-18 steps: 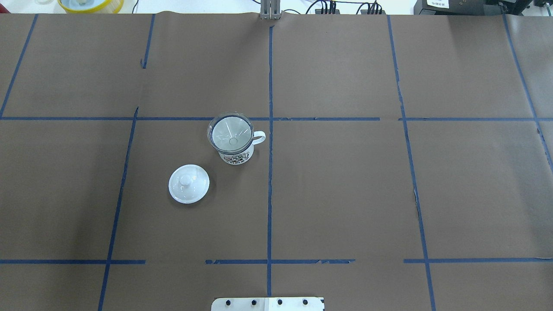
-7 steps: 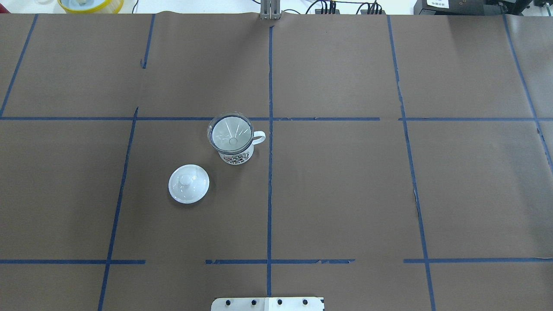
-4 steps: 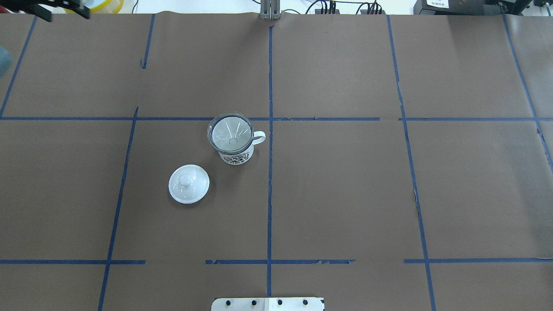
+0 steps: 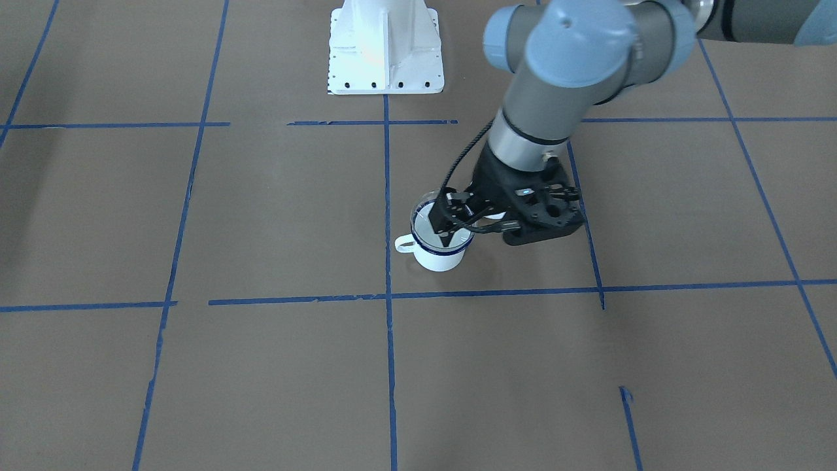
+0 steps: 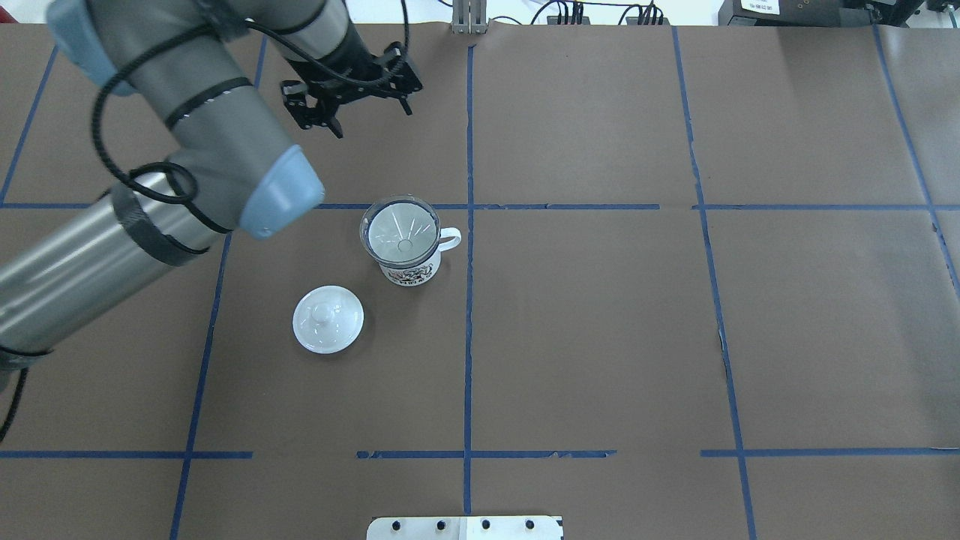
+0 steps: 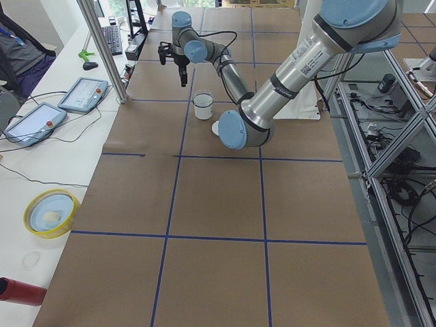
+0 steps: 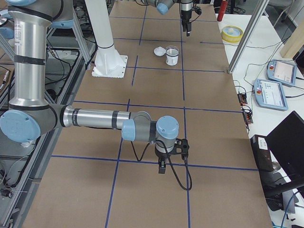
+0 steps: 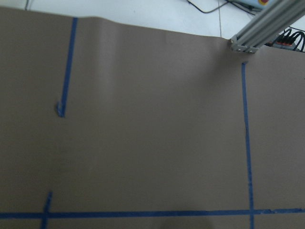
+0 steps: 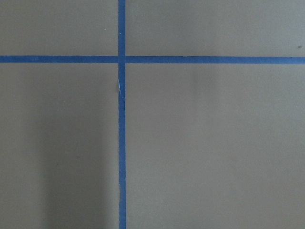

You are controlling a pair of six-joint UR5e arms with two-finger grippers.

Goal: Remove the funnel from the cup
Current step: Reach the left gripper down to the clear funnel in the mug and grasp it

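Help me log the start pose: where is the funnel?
In the overhead view the funnel sits in the cup, just left of the centre tape line, with the white lid nearby.

no legible text, cup (image 5: 409, 268) print too small (lettering blurred), arm label (image 6: 304, 60) unreadable

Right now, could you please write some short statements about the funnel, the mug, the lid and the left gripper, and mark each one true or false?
1. The clear funnel sits in the enamel mug. True.
2. The left gripper is shut on the funnel. False: it is open and hangs above the table, apart from the funnel.
3. The white knobbed lid lies on the table beside the mug. True.
4. The mug's handle points toward the lid. False: it points to the opposite side, away from the lid.
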